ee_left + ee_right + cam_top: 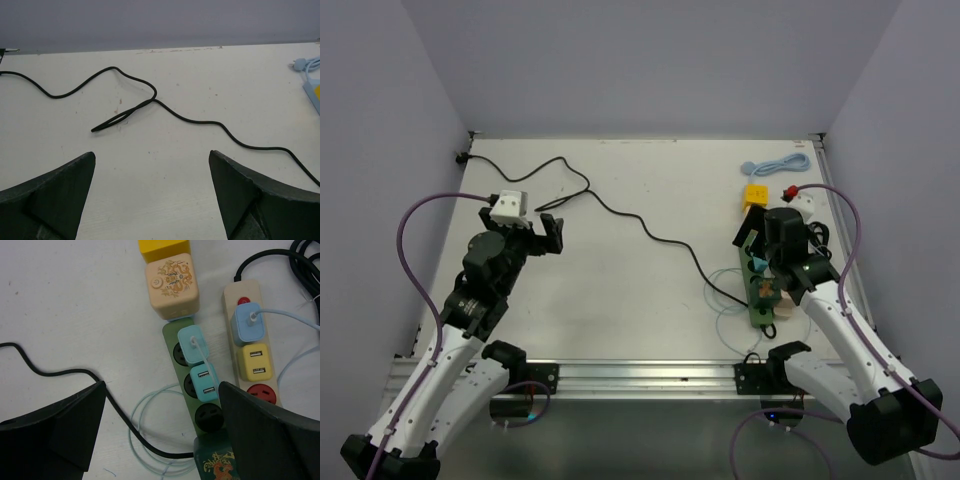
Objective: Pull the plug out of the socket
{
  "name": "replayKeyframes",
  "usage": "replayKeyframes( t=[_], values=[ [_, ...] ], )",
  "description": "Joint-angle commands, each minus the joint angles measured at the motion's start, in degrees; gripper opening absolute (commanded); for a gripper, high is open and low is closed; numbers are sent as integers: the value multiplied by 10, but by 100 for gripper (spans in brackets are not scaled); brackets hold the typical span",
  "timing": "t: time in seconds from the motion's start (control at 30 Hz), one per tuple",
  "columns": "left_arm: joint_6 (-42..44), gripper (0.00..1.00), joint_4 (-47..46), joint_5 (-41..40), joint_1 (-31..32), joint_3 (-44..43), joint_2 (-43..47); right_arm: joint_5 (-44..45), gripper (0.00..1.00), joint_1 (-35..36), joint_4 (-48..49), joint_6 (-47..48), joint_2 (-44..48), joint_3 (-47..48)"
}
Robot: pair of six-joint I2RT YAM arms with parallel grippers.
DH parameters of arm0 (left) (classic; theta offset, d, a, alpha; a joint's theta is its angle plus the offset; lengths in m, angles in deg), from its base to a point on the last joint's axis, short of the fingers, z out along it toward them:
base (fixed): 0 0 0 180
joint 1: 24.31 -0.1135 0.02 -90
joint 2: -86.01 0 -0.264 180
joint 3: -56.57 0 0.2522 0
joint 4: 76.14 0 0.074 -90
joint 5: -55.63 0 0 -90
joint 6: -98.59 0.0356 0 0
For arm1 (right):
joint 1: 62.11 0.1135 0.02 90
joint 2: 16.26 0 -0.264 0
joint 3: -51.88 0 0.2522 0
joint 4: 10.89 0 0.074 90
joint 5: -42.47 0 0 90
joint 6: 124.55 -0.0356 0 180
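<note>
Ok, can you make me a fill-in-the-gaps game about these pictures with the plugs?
1. The long socket under the right claw is ____.
2. The cable in front of the left claw is ____.
3. Both claws are ____.
4. On the beige strip, the cube below the blue charger is ____.
Missing words: green, black, open, yellow.

From above, my right arm (830,320) hides part of the socket (756,318). At my right wrist, the top edge cuts the yellow cube (164,249), the bottom edge the dark green cube (215,464).
</note>
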Motion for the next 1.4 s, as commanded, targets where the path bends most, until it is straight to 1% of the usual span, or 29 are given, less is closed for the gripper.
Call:
replayKeyframes(
  t=[0.0, 0.1, 0.17, 0.33, 0.57, 0.67, 0.8, 0.87, 0.93, 0.97, 1.03, 1.07, 1.17, 1.23, 1.37],
  values=[
    [8, 100, -11, 6, 2, -8, -1, 34, 99, -1, -5, -24, -8, 24],
    [5, 100, -11, 9, 2, -9, -1, 28, 99, -2, -7, -6, -6, 23],
    [3, 100, -9, 10, 2, -9, 2, 40, 99, -1, -9, 13, -4, 20],
    [3, 100, -7, 7, 2, -9, 5, 1, 99, -1, 20, 55, -7, 21],
    [2, 100, -1, 8, 2, -14, 2, 40, 99, -2, 19, 80, -69, 83],
    [2, 100, 1, 7, 2, -15, 4, 43, 99, -3, 19, 107, -110, 119],
    [0, 100, -1, 16, 2, -15, 3, 71, 99, -8, 6, 128, -177, 172],
    [0, 100, -3, 24, 2, -15, 0, 64, 99, -22, 1, 136, -226, 208],
    [-1, 100, -3, 27, 2, -13, -3, 31, 99, -34, -1, 139, -256, 238],
    [-2, 100, -4, 28, 2, -13, -4, 22, 99, -48, -1, 145, -289, 247],
    [-2, 100, -3, 32, 2, -13, -6, 6, 99, -62, 0, 150, -320, 278],
    [-4, 100, -6, 37, 1, -14, -6, -18, 99, -73, 0, 160, -347, 289],
    [-4, 100, -7, 41, 2, -13, -8, -52, 99, -87, -5, 172, -399, 331],
    [-4, 100, -6, 42, 1, -13, -9, -53, 99, -98, -11, 183, -421, 354],
    [-3, 100, -8, 49, 2, -13, -9, -105, 99, -122, -8, 186, -461, 370]
  ],
)
